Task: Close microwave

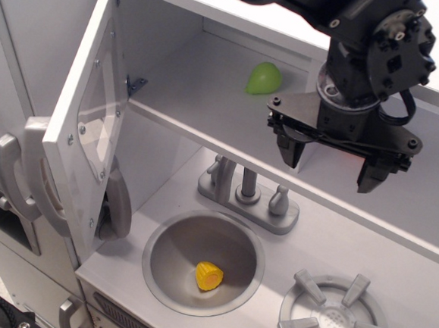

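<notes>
The microwave sits above the sink, its door swung wide open to the left. The gripper hangs empty, jaws apart, right of the sink's faucet. A green fruit lies inside the microwave.

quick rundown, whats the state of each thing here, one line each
microwave door: swung wide open
gripper: open, empty, hanging above the shelf
green piece: lying on the shelf inside the compartment
yellow piece: lying in the sink bowl
sink: holds only the yellow piece
faucet: upright behind the sink
</notes>
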